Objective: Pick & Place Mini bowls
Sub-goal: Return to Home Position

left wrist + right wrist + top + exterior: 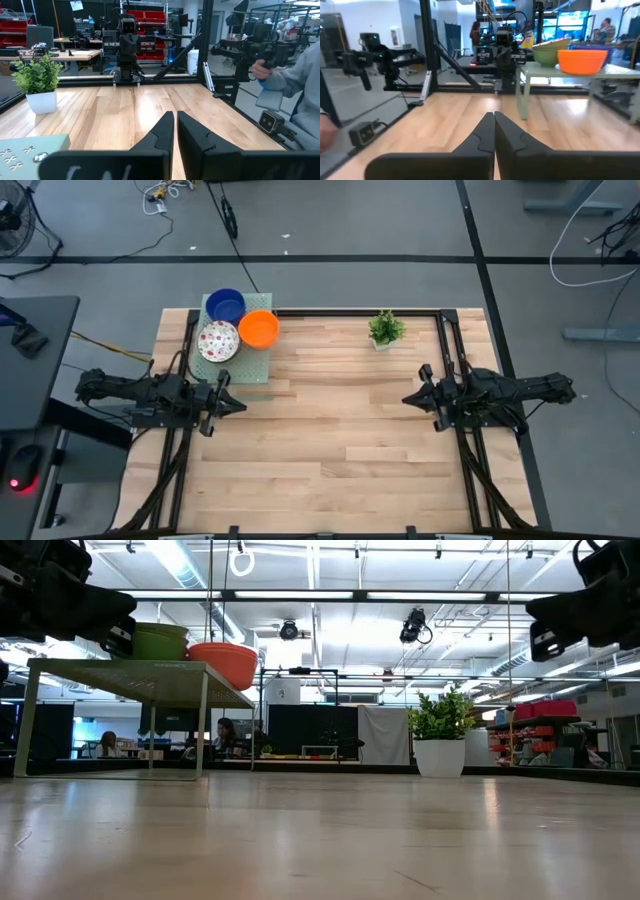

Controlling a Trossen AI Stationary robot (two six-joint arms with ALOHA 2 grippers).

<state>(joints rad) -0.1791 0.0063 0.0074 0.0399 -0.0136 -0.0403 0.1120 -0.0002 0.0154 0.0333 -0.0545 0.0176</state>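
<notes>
Three stacks of mini bowls sit mouth-up on the shelf [255, 368], upper left of frame: blue stack [226, 305], white speckled stack [218, 340], orange stack [259, 329]. Bowls per stack not countable. Left hand [240, 404], left-centre just below shelf, level, points right; fingers almost together, empty. Right hand [406, 398], right-centre over counter [340, 450], points left; fingers closed, empty.

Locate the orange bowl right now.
In the high view, the orange bowl sits on the green shelf at the table's upper-left corner, beside the speckled white bowl and the blue bowl.
</notes>
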